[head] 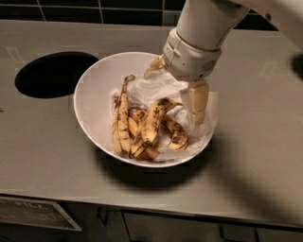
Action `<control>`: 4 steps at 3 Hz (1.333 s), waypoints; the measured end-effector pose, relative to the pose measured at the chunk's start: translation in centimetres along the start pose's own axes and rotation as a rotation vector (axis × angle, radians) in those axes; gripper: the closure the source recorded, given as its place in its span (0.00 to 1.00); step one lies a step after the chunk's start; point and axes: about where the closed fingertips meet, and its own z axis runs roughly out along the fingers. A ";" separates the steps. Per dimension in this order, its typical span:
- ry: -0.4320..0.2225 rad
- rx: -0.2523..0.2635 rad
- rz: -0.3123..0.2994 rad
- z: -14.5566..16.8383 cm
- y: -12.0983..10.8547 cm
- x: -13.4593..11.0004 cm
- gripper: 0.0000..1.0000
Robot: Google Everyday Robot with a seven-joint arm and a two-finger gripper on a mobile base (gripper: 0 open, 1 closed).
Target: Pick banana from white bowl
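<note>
The white bowl [88, 94] sits on the grey counter. In it, on crumpled white paper [154, 87], lies the plump speckled banana [154, 122], curved, at the bowl's middle. A long thin peel strip [120, 124] lies to its left and a small dark-blotched piece [175, 134] to its right. My gripper [175, 84] hangs over the back right part of the bowl, above and behind the banana. It is open and empty: one cream finger [197, 101] points down on the right, the other [154, 64] shows at the far rim.
A dark round hole [54, 73] is cut in the counter left of the bowl. Dark wall tiles [94, 8] run behind. The counter's front edge [142, 208] is near, with cabinet fronts below.
</note>
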 end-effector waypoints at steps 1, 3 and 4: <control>-0.014 -0.009 -0.035 0.6 -0.2 -0.7 0.13; -0.045 -0.022 -0.081 1.6 -0.4 -1.6 0.15; -0.064 -0.023 -0.093 1.9 -0.4 -1.7 0.32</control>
